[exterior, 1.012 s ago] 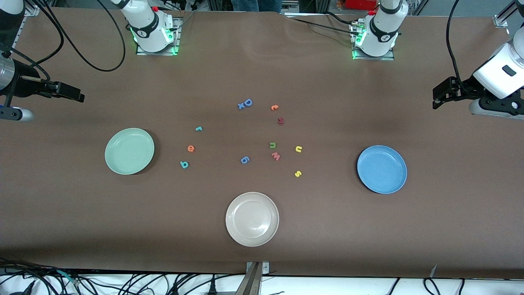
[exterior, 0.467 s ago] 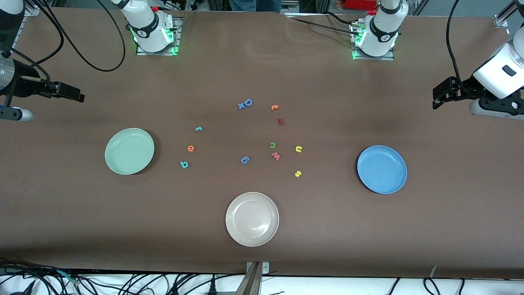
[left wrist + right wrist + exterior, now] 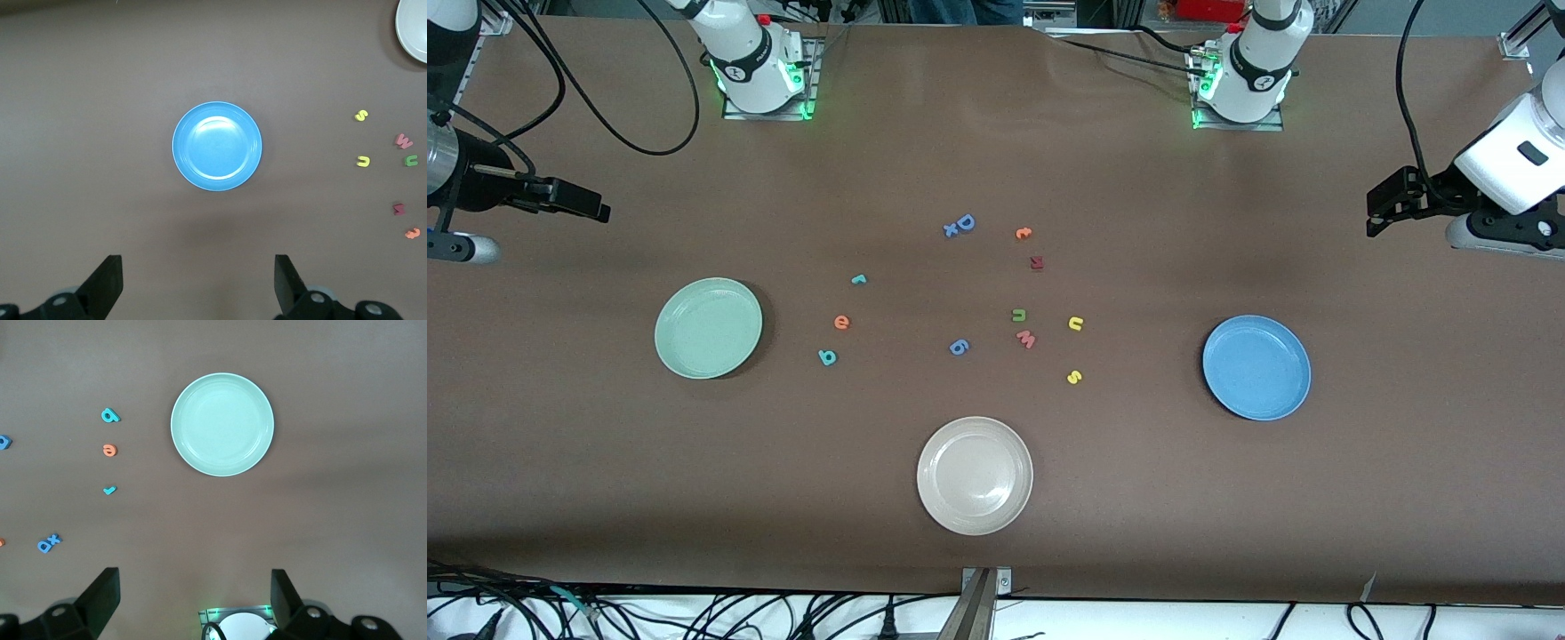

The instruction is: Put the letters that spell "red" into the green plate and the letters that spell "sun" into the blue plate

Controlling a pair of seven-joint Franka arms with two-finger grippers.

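The green plate (image 3: 708,328) lies toward the right arm's end, with the teal "r" (image 3: 859,279), orange "e" (image 3: 841,322) and teal "d" (image 3: 827,357) beside it on the table. The blue plate (image 3: 1256,367) lies toward the left arm's end. Beside it lie the yellow "s" (image 3: 1074,377), yellow "u" (image 3: 1076,324) and olive "n" (image 3: 1018,315). My right gripper (image 3: 195,603) hangs open and empty over bare table near the green plate (image 3: 222,425). My left gripper (image 3: 198,287) hangs open and empty near the blue plate (image 3: 217,146). Both plates hold nothing.
A beige plate (image 3: 975,476) sits nearest the front camera at mid-table. Other letters lie among the task's own: a blue "D" with an "x" (image 3: 960,225), a small orange letter (image 3: 1024,233), a dark red one (image 3: 1037,262), a pink "w" (image 3: 1026,339) and a blue one (image 3: 959,347).
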